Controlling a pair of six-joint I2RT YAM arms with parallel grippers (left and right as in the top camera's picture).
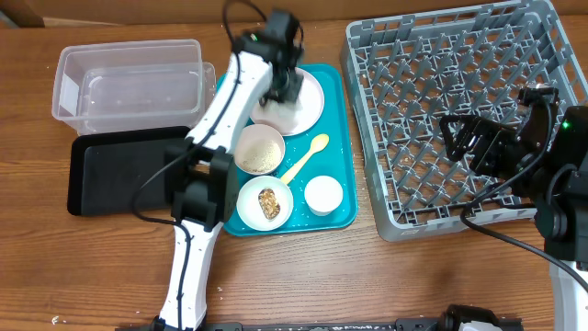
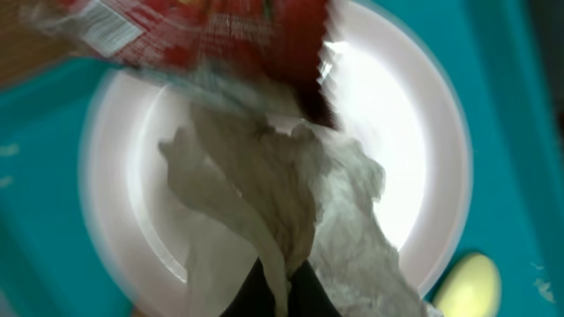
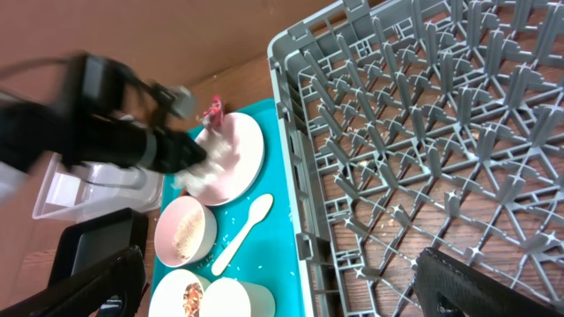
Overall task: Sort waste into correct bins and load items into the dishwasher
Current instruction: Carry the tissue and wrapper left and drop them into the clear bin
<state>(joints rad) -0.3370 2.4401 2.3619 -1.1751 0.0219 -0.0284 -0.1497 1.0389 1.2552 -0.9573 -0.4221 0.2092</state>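
Note:
My left gripper (image 1: 283,89) is moving above the white plate (image 1: 308,103) at the back of the teal tray. In the left wrist view its black fingers (image 2: 282,289) are shut on the crumpled white napkin (image 2: 291,202), which is being lifted off the plate (image 2: 132,176). The red-and-white wrapper (image 2: 211,35) lies at the plate's far edge. One bowl (image 1: 260,149) holds rice grains. The other bowl (image 1: 265,203) holds a brown food chunk. The cup (image 1: 323,195) and yellow spoon (image 1: 306,156) sit beside them. My right gripper (image 1: 464,136) is open and empty over the grey rack (image 1: 432,55).
The clear tub (image 1: 129,83) stands at the back left, with the black tray (image 1: 110,175) in front of it. The teal tray (image 1: 344,216) lies between these and the rack. Loose rice grains are scattered on the teal tray (image 3: 291,189).

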